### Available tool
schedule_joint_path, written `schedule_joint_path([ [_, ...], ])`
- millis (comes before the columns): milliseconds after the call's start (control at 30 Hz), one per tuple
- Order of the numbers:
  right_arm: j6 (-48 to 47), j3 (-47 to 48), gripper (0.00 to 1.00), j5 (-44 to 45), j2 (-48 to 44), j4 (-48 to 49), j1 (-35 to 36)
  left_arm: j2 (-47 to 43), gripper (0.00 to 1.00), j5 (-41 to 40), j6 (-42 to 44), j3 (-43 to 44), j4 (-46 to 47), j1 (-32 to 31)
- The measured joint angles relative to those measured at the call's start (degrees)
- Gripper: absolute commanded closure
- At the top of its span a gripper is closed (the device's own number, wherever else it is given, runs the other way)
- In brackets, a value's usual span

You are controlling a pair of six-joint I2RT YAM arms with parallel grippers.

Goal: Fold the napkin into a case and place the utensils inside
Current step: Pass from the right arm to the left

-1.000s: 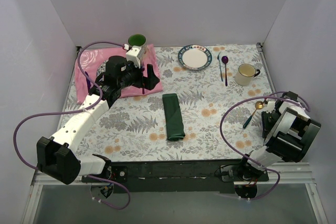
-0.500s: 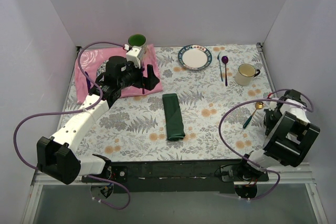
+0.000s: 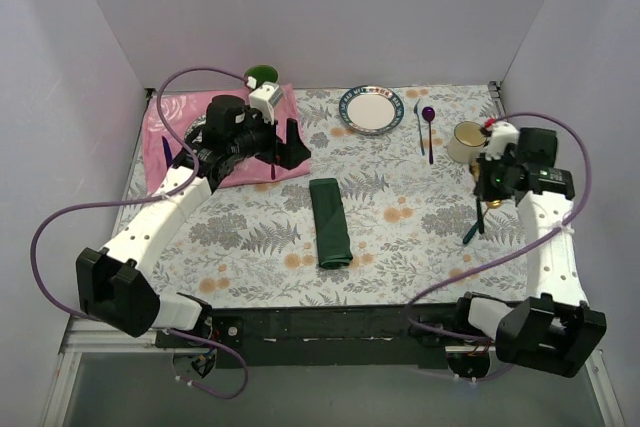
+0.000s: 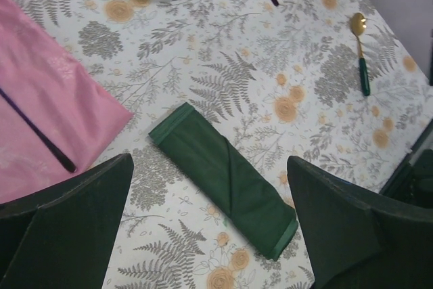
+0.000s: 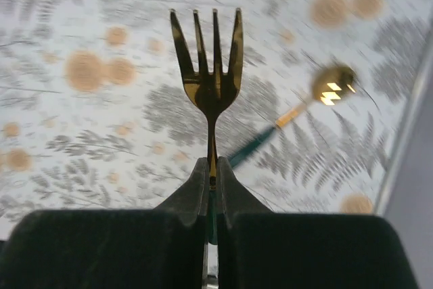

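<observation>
One gold fork [image 5: 211, 86] with a dark green handle is pinched at its neck in my right gripper [image 5: 211, 167], light, stiff, probably slippery, while the folded dark green cloth napkin [image 4: 223, 177] lies mid floral table [image 3: 260, 237] and my left gripper [image 4: 210, 162] gapes wide.

Table [image 3: 400, 247], patterned cover:
- dark green napkin [image 3: 331, 222], folded, centre
- pink cloth [image 3: 178, 115], far left
- plate [image 3: 371, 109], purple spoon [image 3: 429, 132], cream mug [image 3: 466, 142], far side
- green-handled utensil [image 3: 471, 232], right

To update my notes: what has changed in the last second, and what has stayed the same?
The right gripper moved toward the cream mug and closed on the gold fork. The left gripper stayed open; the napkin and gold spoon did not move.
</observation>
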Motion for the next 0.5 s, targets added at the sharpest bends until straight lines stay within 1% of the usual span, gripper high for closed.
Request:
schedule_joint_path([
  [67,2.60,1.18,0.99,-1.22,-0.11,1.60,8.02,1.27,0.02,2.73,-0.02,1.86,-0.98,0.07],
  [100,4.61,1.75,0.99,-1.31,0.17,2.75,13.35,1.92,0.03,4.11,-0.24,2.82,-1.38,0.13],
  [200,9.27,2.78,0.99,-1.09,1.84,5.51,22.16,3.72,0.09,7.76,-1.29,5.51,-1.84,0.15],
  [233,11.10,3.13,0.99,-0.61,2.86,6.58,24.98,4.33,0.15,8.83,-1.73,6.25,-1.68,0.17],
  [300,13.38,3.69,0.99,0.17,4.55,7.87,28.61,5.49,0.22,11.08,-2.58,7.06,-0.76,0.20],
  [333,14.75,3.93,0.99,1.03,5.35,8.50,30.71,5.88,0.28,12.04,-2.86,7.08,-0.13,0.20],
  [400,17.29,4.33,0.99,2.10,6.67,9.77,34.21,7.13,0.32,14.08,-4.07,7.08,1.01,0.20],
  [433,19.04,4.37,0.99,2.60,7.15,10.60,36.44,8.07,0.36,15.28,-4.74,7.08,1.99,0.20],
  [500,21.90,4.39,0.99,3.04,7.63,11.76,39.52,9.97,0.40,16.57,-6.32,7.08,3.61,0.11],
])
